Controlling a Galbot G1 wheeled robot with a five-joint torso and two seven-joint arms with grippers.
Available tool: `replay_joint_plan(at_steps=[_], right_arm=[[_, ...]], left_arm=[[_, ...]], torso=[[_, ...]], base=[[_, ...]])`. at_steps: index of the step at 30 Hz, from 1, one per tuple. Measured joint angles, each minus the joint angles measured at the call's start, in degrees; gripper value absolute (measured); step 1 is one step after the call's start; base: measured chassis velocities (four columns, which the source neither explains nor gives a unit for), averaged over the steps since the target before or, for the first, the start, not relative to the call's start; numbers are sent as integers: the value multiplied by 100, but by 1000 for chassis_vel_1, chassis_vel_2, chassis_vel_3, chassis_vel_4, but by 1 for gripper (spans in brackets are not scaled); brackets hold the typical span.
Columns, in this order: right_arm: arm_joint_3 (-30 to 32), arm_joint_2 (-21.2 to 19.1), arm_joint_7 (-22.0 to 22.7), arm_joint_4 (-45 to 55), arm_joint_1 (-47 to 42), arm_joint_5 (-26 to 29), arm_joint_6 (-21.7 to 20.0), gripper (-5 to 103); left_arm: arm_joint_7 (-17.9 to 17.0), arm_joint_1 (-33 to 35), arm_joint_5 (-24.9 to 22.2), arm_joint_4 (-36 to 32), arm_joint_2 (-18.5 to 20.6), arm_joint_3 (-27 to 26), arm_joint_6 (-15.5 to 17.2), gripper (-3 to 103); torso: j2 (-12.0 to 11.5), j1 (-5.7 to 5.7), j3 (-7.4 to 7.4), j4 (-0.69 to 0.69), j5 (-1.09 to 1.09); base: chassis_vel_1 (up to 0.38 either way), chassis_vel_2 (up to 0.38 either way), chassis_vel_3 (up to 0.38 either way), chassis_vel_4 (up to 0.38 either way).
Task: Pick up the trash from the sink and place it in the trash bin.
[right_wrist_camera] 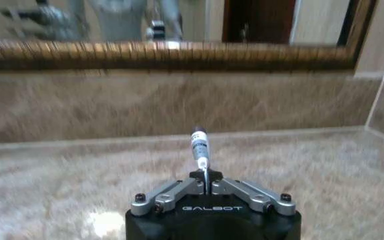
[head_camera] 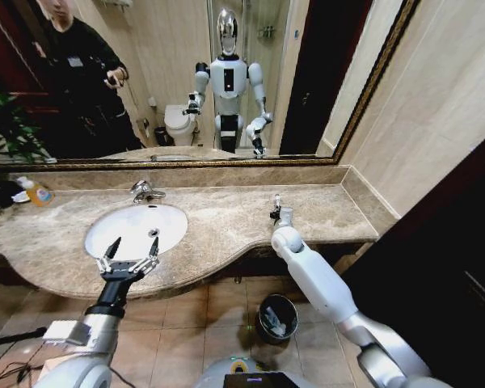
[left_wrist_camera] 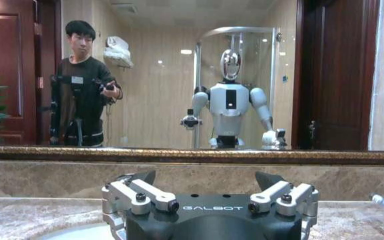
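Right gripper (right_wrist_camera: pixel 206 181) hangs over the right half of the marble countertop (head_camera: pixel 226 218), well apart from the basin, its fingers pressed together on the flat end of a small white tube (right_wrist_camera: pixel 199 148) with a dark cap and dark marks; the tube sticks out past the fingertips toward the backsplash and mirror (head_camera: pixel 250 81). In the head view the same tube (head_camera: pixel 276 204) shows as a thin sliver above the right gripper (head_camera: pixel 276 215), roughly midway between the counter's front edge and back wall. Left gripper (head_camera: pixel 128 249) hovers high above the front rim of the white oval sink (head_camera: pixel 129 222), near the counter's front edge, fingers (left_wrist_camera: pixel 145 192) spread wide with nothing between them. Chrome faucet (head_camera: pixel 145 191) stands at the back rim of the basin. No items can be made out in the basin itself. Clear bottle of orange liquid (head_camera: pixel 37 192) lies at the far left back of the counter, near a green plant (head_camera: pixel 8 129). Black trash bin (head_camera: pixel 276 318) stands on the tiled floor below the counter's front edge, under the right arm, with pale scraps visible inside its glossy liner.
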Motion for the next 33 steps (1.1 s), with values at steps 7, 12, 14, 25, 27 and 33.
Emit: replay_joint_plan(at_steps=[7, 12, 14, 25, 27, 33], right_arm=[[389, -588, -626, 1213, -783, 20, 217, 1], [1057, -1197, -1999, 2269, -1891, 48, 553, 1], [1196, -1274, -2233, 2379, -2077, 33, 626, 1], [3232, -812, -4400, 3709, -5265, -354, 1126, 1], [3404, -545, -4943, 3762, -5969, -642, 1389, 1], [3341, 41, -5603, 3123, -6587, -1536, 2173, 1]], left_arm=[[0, 0, 0, 0, 0, 0, 0, 100], [2, 0, 0, 0, 0, 0, 0, 100], [1, 0, 0, 0, 0, 0, 0, 100], [0, 0, 0, 0, 0, 0, 0, 100], [0, 0, 0, 0, 1, 0, 0, 100], [0, 0, 0, 0, 0, 0, 0, 100]], torso=[[0, 0, 0, 0, 1], [1, -1, -1, -1, 2], [0, -1, 0, -1, 1], [1, -2, -1, -1, 0], [2, -1, -1, -3, -1], [2, -1, 0, -1, 0]], base=[[0, 0, 0, 0], [0, 0, 0, 0], [0, 0, 0, 0], [0, 0, 0, 0], [0, 0, 0, 0], [0, 0, 0, 0]])
